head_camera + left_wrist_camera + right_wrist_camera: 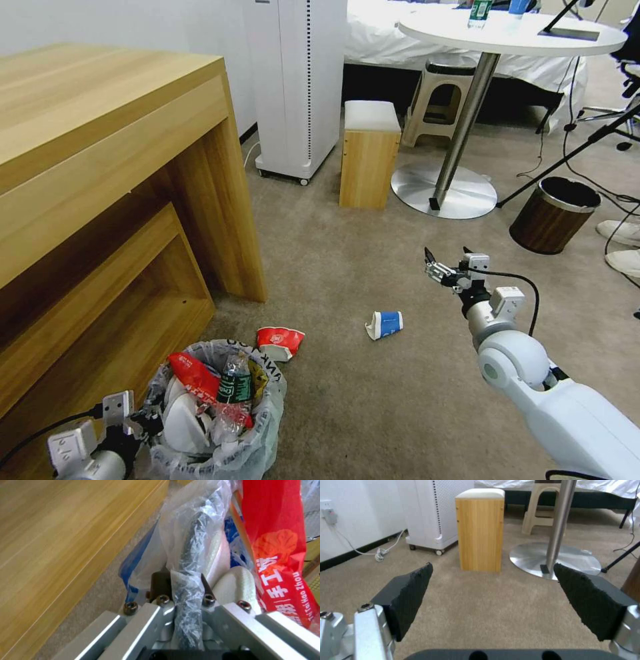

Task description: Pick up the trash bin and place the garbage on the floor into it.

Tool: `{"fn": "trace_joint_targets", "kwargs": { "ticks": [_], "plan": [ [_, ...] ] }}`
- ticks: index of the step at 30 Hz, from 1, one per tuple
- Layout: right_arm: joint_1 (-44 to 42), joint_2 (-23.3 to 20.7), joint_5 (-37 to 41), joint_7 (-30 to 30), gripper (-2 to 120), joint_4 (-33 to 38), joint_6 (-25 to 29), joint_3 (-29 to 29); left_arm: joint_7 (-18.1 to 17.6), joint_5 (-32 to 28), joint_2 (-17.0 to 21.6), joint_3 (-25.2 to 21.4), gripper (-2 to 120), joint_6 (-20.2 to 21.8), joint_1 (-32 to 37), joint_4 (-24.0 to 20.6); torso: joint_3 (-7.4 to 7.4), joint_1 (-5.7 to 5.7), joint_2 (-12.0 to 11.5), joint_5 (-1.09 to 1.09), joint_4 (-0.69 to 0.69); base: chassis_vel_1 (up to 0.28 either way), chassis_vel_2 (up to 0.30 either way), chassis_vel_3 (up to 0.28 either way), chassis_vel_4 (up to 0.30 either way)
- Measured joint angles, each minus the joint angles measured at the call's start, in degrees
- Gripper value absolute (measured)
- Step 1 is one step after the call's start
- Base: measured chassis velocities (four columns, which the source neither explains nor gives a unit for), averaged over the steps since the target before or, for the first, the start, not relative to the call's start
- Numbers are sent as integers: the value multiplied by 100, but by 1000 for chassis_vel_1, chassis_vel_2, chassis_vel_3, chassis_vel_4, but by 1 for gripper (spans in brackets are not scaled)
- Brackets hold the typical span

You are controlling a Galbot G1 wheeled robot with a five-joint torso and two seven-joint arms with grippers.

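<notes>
The bag-lined round trash bin [220,427] is gripped at its 9 o'clock rim by the left gripper [143,423]; the right gripper [445,265] is held wide above the beige carpet floor [373,400].

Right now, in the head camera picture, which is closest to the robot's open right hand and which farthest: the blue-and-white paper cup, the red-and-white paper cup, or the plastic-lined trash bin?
From the right hand, raised above the carpet:
1. Blue-and-white paper cup, lying on the beige carpet just to its left.
2. Red-and-white paper cup, crushed, farther left beside the bin.
3. Plastic-lined trash bin, farthest, held by the left hand.
</notes>
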Motion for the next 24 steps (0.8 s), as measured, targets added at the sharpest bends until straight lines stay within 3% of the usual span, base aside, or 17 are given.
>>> {"fn": "trace_joint_targets", "kwargs": {
  "ticks": [13,24],
  "plan": [
    [56,13,-3,-109,99,-30,62,-71,1,11,-18,-8,1,-6,6,8,0,0,0,0,0,-61,61,66,-49],
    [130,-1,8,-115,94,-34,56,-136,2,34,-41,-9,1,-8,20,6,-1,0,0,0,0,-24,18,23,-19]
  ]
}}
